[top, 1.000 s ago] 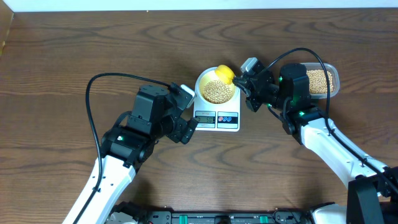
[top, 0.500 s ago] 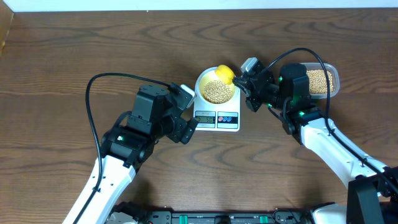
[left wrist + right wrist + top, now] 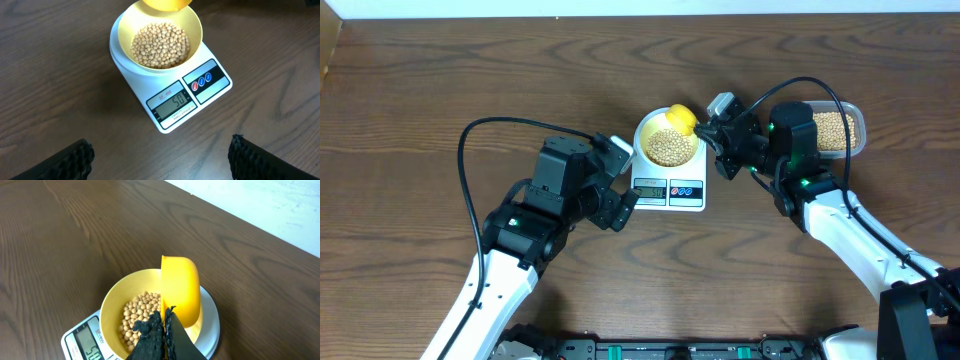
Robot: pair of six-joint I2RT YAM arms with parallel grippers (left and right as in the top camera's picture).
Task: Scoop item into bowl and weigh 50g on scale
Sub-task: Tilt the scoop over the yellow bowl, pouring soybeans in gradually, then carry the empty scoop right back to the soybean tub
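Brown wood worktop [image 3: 470,80]: it carries everything; the scale [image 3: 215,82] stands near the middle, between the 2 arms.
Clear container [image 3: 855,120]: on the right side, partly under the right arm, with spare beans inside.
Left end effector [image 3: 161,150]: released, fingers wide apart, just before the scale, holding nothing.
Right end effector [image 3: 164,325]: clenched on the handle of the yellow scoop [image 3: 181,292], which is tipped on its side over the far rim of the bowl.
Bowl [image 3: 120,30]: pale yellow, sitting on the scale platform.
Beans [image 3: 160,44]: a heap covering the bowl bottom.
Step in hand: the target seems reached, so I would lift the scoop straight away without touching the rim or dropping 1 more bean; whether it touches now, I cannot tell.
Display [image 3: 172,102]: shows 50; the small print above looks like SF-400.
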